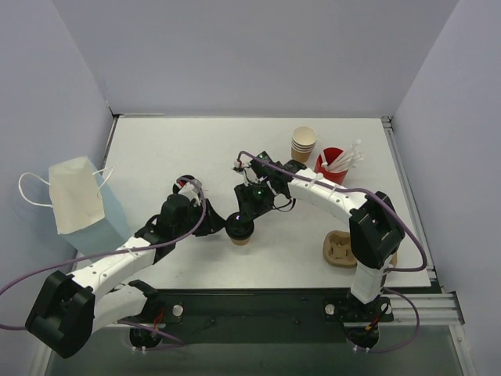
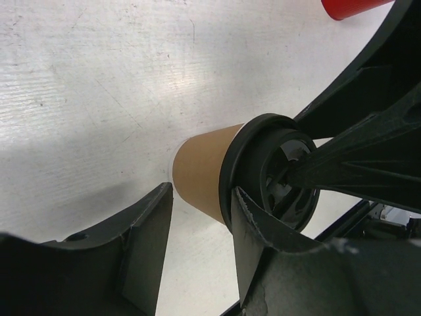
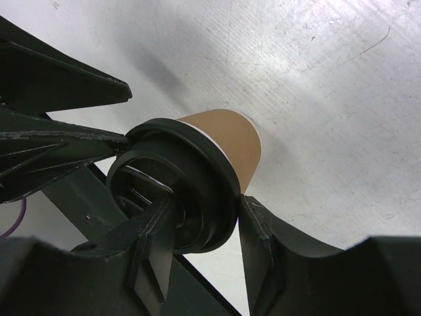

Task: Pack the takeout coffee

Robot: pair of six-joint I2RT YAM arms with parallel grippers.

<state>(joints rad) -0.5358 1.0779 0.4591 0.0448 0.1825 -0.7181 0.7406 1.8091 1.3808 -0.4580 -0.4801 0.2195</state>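
Note:
The takeout coffee (image 1: 240, 232), a small brown paper cup with a black lid, stands at the middle of the table. My right gripper (image 1: 252, 210) reaches it from behind. In the right wrist view (image 3: 204, 217) one finger lies across the lid's top and the other presses its outer rim, so it is shut on the lid's edge. My left gripper (image 1: 219, 225) is at the cup's left side. In the left wrist view (image 2: 200, 191) it is open, its tips flanking the cup's (image 2: 204, 171) near side, the right finger (image 2: 263, 230) against the lid rim.
A white paper bag (image 1: 78, 205) with handles stands at the left edge. A stack of lidless brown cups (image 1: 304, 143) and a red cup (image 1: 333, 163) holding white sticks stand at the back right. A brown cardboard carrier (image 1: 340, 249) lies front right.

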